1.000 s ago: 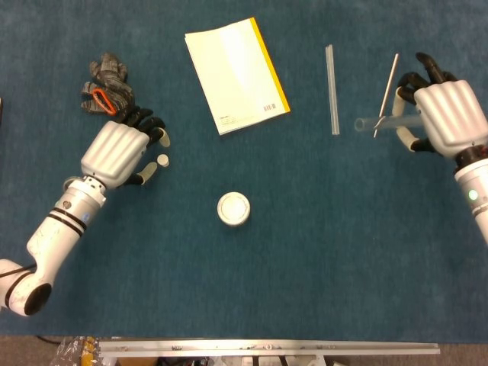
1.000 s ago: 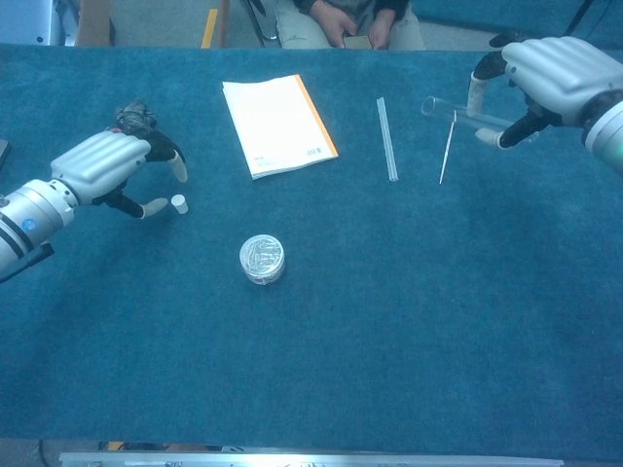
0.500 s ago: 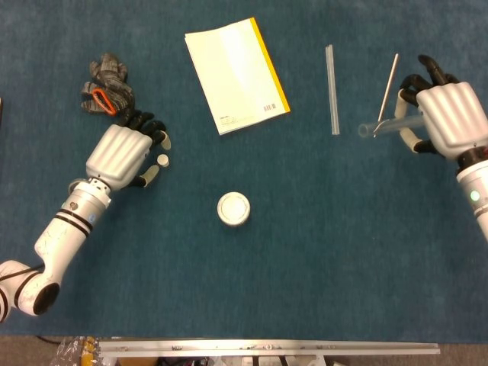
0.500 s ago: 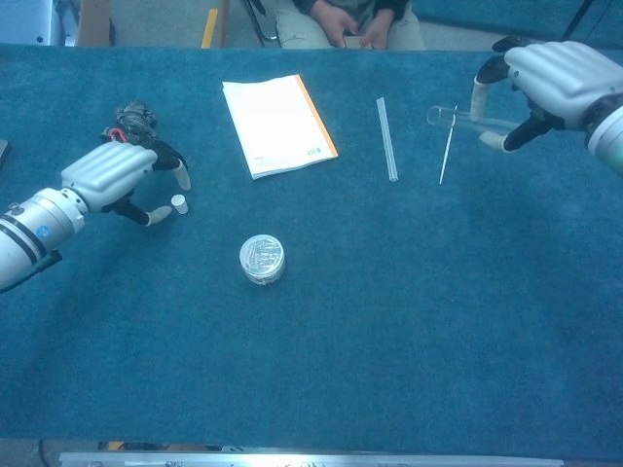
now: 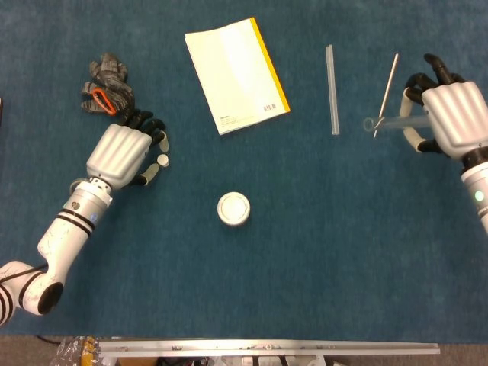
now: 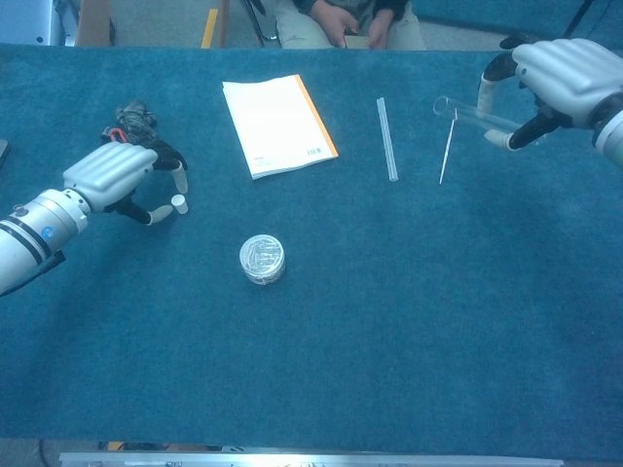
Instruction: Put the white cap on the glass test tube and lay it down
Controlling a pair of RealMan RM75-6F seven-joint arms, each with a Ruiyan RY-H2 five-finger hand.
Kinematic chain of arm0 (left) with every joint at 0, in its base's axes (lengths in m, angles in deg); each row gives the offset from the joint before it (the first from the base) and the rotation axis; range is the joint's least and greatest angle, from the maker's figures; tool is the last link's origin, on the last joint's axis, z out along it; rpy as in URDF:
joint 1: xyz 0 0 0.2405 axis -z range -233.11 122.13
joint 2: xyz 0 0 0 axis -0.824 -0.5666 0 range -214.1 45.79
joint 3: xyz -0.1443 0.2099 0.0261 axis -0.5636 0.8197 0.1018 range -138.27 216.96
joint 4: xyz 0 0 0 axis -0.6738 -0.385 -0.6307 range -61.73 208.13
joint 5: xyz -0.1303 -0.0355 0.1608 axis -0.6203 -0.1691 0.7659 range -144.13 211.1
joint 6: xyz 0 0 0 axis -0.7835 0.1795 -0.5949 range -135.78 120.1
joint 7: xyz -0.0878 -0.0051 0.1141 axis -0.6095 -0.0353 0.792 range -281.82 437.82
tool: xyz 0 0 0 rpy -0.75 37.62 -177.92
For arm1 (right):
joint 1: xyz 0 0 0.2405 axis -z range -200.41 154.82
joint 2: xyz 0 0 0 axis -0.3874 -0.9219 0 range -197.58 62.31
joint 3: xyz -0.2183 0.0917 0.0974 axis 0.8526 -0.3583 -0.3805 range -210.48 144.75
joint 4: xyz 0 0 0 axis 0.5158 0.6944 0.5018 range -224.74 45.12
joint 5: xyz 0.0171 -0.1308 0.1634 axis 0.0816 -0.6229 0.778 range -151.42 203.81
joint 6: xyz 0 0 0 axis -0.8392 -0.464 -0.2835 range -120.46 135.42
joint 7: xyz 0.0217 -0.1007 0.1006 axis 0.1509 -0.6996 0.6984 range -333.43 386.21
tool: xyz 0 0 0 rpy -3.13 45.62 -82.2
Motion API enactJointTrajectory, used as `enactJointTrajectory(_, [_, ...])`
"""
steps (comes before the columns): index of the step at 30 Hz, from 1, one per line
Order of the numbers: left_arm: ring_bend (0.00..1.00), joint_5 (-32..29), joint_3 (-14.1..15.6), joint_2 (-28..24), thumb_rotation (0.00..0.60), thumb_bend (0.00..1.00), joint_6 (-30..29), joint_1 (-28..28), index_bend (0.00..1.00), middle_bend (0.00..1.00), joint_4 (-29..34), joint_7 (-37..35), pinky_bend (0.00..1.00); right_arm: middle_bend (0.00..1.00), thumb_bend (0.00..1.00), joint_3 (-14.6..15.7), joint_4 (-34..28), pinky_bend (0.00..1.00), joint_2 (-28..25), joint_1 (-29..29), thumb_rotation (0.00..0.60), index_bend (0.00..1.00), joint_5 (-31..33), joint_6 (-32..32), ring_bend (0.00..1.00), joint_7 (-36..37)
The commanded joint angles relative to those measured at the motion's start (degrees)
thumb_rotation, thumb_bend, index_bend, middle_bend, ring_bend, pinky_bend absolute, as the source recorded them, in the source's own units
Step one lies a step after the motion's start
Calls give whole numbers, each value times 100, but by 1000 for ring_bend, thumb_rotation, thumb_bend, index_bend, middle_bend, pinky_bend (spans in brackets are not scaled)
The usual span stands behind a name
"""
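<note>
Head view: one glass test tube [image 5: 385,123] gripped in right hand [image 5: 450,118] at three o'clock; left hand [image 5: 122,155], fingers apart, flanks one white cap [image 5: 162,159] at nine.

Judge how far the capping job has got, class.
Done: the right hand holds the tube off the table. In hand: the left hand is at the cap, which looks to sit on the cloth, not yet lifted. Left: gripping it, capping the tube, laying it down.
</note>
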Motion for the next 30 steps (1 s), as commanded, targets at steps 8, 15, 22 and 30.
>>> enactJointTrajectory(8, [120,6,27,45,600,339,-35,6,418,238,-4,-39,82,326,344,-2,11,295,-6,14,600,615,10,-13,63,6])
enactJointTrajectory(15, [120,12,35,75,600,338,-82,5,429,244,0,-49,82,326,344,6,7,296,-26,37,600,615,24,-33,63,0])
enactJointTrajectory(22, [120,-21,39,114,600,338,-52,14,439,249,-47,-73,82,326,344,5,-3,295,-46,56,600,615,30,-54,63,-2])
enactJointTrajectory(30, [120,-4,45,179,600,339,-69,26,463,261,-164,-153,82,326,344,5,-6,295,-56,70,600,615,43,-76,63,-25])
